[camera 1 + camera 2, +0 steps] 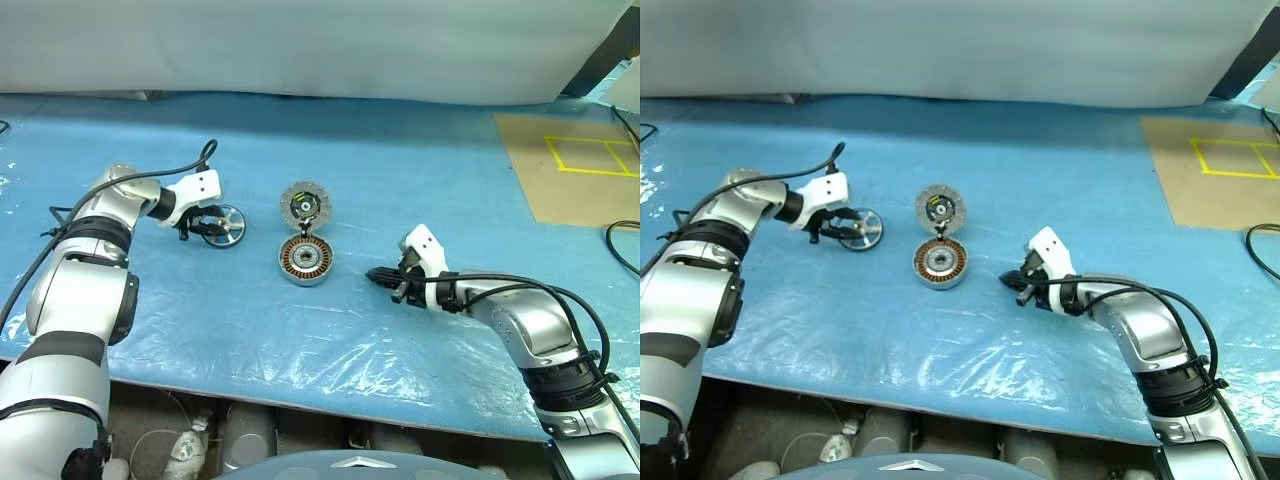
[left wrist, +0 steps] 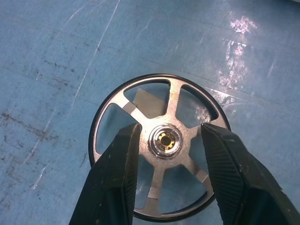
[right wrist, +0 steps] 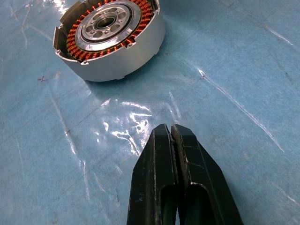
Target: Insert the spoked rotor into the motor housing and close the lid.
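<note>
The spoked rotor (image 1: 224, 225) is in my left gripper at the left; its spokes and small central hub (image 2: 166, 141) show in the left wrist view. My left gripper (image 2: 169, 130) holds it, with one finger on each side of the hub. The motor housing (image 1: 305, 260), a silver can with copper windings, stands at the centre. The lid (image 1: 305, 205) sits just behind it, its segmented face showing. My right gripper (image 3: 171, 129) rests shut and empty to the right of the housing (image 3: 110, 35).
A blue plastic sheet (image 1: 400, 170) covers the table. A brown board with a yellow tape square (image 1: 585, 155) lies at the back right. Black cables trail from both arms. The table's front edge (image 1: 330, 415) runs close below the arms.
</note>
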